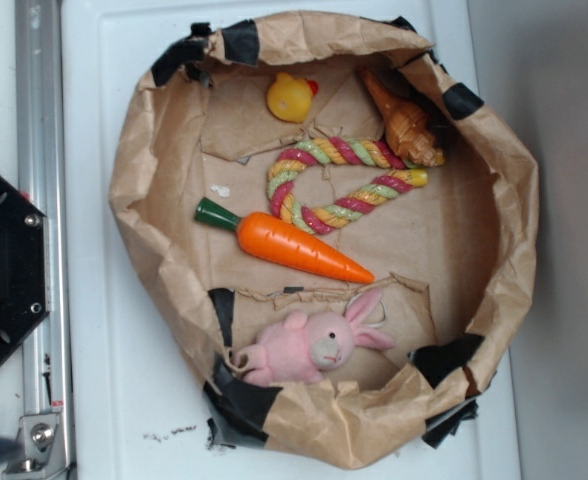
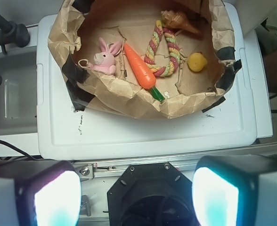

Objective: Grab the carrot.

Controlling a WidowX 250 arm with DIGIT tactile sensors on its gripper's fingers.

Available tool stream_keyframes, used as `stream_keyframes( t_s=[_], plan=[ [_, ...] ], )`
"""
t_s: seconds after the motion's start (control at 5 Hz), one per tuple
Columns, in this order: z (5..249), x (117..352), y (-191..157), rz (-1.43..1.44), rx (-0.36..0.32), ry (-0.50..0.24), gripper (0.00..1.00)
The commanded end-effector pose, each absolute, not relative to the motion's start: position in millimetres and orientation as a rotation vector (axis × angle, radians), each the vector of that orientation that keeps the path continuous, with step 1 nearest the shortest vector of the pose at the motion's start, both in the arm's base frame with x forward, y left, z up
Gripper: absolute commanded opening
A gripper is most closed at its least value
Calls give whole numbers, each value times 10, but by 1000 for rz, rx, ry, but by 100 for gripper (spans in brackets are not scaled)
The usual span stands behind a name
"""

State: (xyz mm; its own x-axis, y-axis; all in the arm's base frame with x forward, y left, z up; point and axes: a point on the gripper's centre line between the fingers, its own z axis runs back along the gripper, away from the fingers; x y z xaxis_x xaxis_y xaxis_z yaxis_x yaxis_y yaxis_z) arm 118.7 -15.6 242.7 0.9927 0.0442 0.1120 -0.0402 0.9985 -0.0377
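Reaching well means bringing the end effector (image 2: pixel 137 188), spread and empty at the wrist view's bottom, over the carrot (image 1: pixel 292 243) lying mid-frame in the paper bag (image 1: pixel 144 170), straddling its thick middle, clear of the rope (image 1: pixel 344 180).

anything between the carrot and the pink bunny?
No object: just torn brown paper liner between carrot and pink bunny. The exterior view shows it best.

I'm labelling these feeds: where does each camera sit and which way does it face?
Exterior: overhead, looking straight down into the paper-bag nest; only the black robot base shows.
Wrist: on the arm, high and drawn back, looking down; gripper with its jaws wide apart fills the bottom edge.
Shared: carrot, pink bunny, rope.
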Motion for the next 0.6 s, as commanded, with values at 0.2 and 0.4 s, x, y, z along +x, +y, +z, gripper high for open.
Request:
stream_keyframes(
  t_s=[0.2,0.4],
  plan=[
    [2036,1687,-36,-71,-49,-205,100],
    [1858,2040,41,-80,-74,-218,100]
  ],
)
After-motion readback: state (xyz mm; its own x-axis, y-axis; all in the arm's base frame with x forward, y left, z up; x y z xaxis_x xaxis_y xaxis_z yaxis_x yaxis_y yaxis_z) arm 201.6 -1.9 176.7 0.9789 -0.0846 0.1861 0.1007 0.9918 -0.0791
